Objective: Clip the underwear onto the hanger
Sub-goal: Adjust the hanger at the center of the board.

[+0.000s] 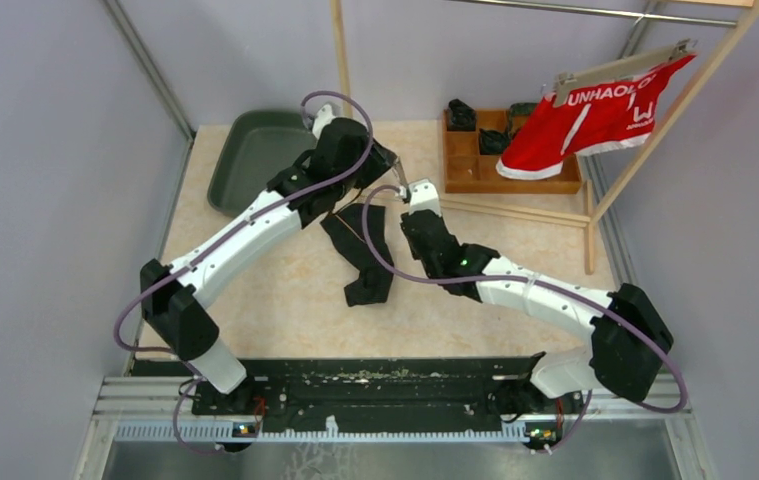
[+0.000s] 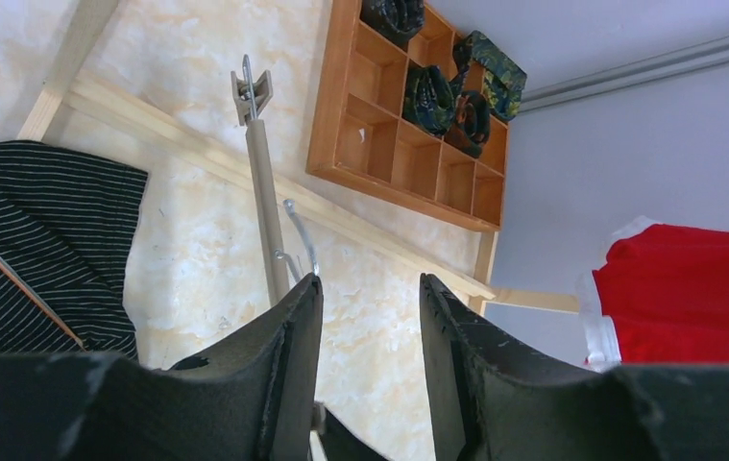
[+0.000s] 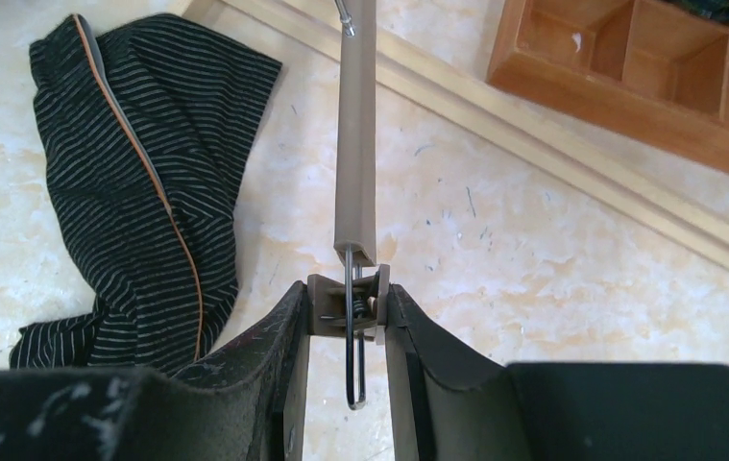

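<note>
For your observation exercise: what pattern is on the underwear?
Black with thin pale stripes, clearest in the right wrist view: underwear.

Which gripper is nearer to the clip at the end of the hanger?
Right. The right gripper squeezes the clip; the left gripper is open, apart from it.

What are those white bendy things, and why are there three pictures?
They are two robot arms. One picture looks down from above. The other two come from small cameras on each arm's wrist, so you see its black fingers up close.

On the table lies striped black underwear, beside a green tub and a wooden box of compartments. A pair of red shorts hangs on a rack.

The right gripper pinches a clip at one end of the hanger. The left gripper is at the hanger's other end, fingers apart.
</note>
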{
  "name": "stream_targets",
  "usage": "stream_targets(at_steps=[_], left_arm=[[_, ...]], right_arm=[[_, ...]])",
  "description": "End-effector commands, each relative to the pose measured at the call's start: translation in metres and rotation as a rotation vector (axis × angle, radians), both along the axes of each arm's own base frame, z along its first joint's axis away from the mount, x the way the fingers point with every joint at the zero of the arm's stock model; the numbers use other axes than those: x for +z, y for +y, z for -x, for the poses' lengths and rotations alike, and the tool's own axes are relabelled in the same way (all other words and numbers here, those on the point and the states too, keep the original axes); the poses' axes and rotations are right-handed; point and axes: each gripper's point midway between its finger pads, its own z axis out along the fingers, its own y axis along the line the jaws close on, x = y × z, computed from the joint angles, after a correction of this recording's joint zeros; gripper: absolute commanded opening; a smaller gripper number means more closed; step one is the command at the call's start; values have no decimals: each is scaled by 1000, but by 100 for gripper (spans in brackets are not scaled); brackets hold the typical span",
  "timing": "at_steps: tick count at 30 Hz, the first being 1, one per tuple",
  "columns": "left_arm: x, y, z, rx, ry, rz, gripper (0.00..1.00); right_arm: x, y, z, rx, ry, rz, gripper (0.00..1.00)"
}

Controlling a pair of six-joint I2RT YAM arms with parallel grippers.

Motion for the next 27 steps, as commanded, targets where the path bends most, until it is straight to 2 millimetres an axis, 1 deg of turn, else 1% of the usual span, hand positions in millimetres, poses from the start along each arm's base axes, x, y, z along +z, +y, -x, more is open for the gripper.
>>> stream_targets(at_steps=[1, 2, 3, 5, 6, 7, 8, 9, 10, 11, 12, 16, 18, 20, 23, 25, 27], left_arm=[[38, 11, 12, -28, -179, 65, 48], [42, 15, 18, -47, -228, 74, 48], [40, 18, 23, -59, -270, 89, 54], [41, 31, 38, -72, -359, 126, 63], [27, 37, 46, -85, -387, 120, 68], [34, 45, 56, -93, -448, 139, 72], [33, 49, 62, -104, -486, 144, 77], [32, 51, 68, -125, -525, 143, 80], [36, 51, 73, -152, -573, 144, 82], [33, 48, 77, -183, -588, 139, 85], [29, 46, 80, -208, -591, 138, 87], [16, 24, 90, -347, -614, 153, 95], [14, 17, 96, -404, -660, 177, 98], [14, 16, 102, -439, -702, 211, 99], [11, 23, 106, -466, -732, 263, 99], [6, 26, 106, -490, -723, 289, 99], [-2, 26, 106, -516, -701, 296, 99]], right_arm=[[25, -3, -3, -4, -21, -204, 0], [28, -8, -6, -8, -19, -253, 0], [32, -11, -6, -5, -19, -300, 0], [39, -17, -5, 11, -24, -396, 0], [43, -19, -5, 23, -29, -447, 0], [48, -21, -4, 33, -32, -493, 0], [52, -22, -3, 45, -36, -530, 0], [56, -22, -2, 53, -39, -561, 0], [58, -23, -1, 59, -38, -579, 0], [59, -21, 0, 69, -33, -594, 0], [63, -19, 2, 81, -34, -615, 0], [69, -7, 8, 133, -11, -723, 0], [72, -2, 10, 154, -5, -785, 0], [74, -1, 12, 162, 5, -827, 0], [78, -4, 14, 170, 9, -903, 0], [78, -6, 15, 174, 22, -951, 0], [72, -11, 13, 148, 43, -976, 0]])
